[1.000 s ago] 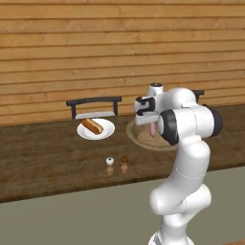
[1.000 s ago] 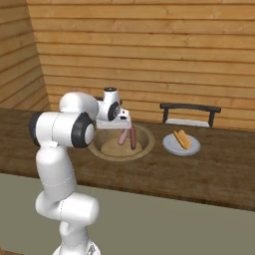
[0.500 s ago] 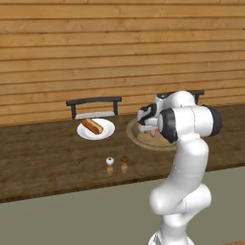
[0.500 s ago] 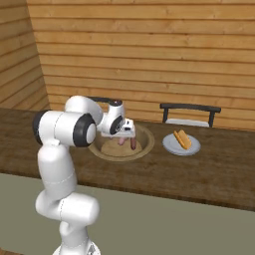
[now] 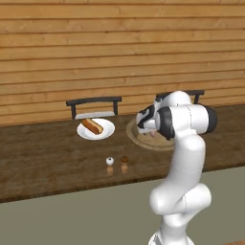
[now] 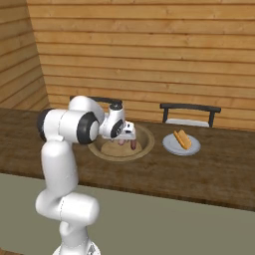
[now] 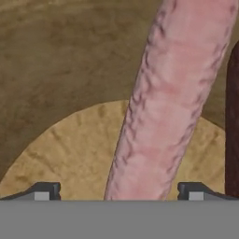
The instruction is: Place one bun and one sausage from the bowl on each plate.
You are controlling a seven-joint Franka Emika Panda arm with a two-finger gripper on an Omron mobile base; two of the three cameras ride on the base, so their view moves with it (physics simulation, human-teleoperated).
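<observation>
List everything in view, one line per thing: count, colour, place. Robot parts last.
bowl: one, tan-brown, on the counter under the hand.
pink sausage: one, pale pink, in the bowl between the finger tips.
dark sausage: one, reddish-brown, in the bowl beside the pink one.
buns: two, tan, one on each plate.
plates: two, white, one on each side of the bowl, each carrying a bun.
shakers: two, one white, one brown, near the counter's front edge.
chairs: two, dark, along the wall.
counter: one, dark wood.
gripper: one, dark tips, open, astride the pink sausage.
</observation>
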